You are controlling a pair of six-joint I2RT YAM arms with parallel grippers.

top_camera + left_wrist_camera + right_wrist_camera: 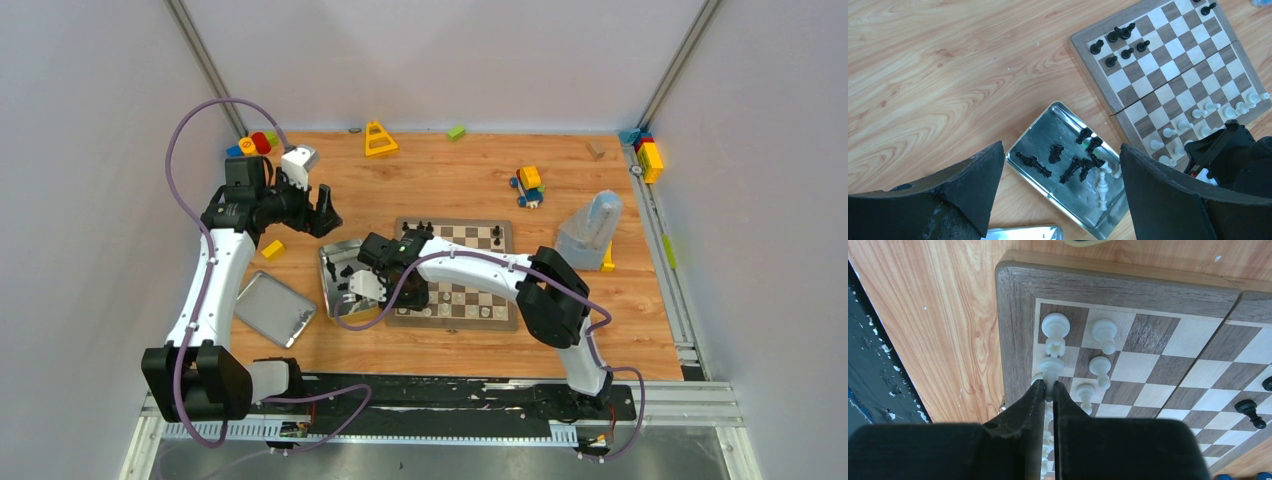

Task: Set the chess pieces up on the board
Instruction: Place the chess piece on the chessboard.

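**Right gripper pinches a white piece at the board's near-left corner**

The right gripper (pixel 1050 390) is closed tight on a white piece (pixel 1051 367), with its fingertips nipping the piece just under the head. The piece sits over the nearest row of the board (pixel 1018 330), just beside the corner piece (pixel 1055 330) in the near-left square. Its base shows clear of the fingers, but I cannot tell whether it touches the square. More white pieces (pixel 1100 365) stand in the second row, just beside it, and others line the near edge to the right.

A few black pieces (pixel 1120 35) stand at the far side of the board, most of them at its left end.

Left of the board, just beside it, lies the tin (pixel 1058 125). It holds a heap of black pieces and a few white ones lying flat. Its lid (pixel 273 308) lies further left on the table (pixel 460 170).

The left gripper (pixel 1062 149) hangs above the far side of the tin, with its jaws spread wide and nothing between them.
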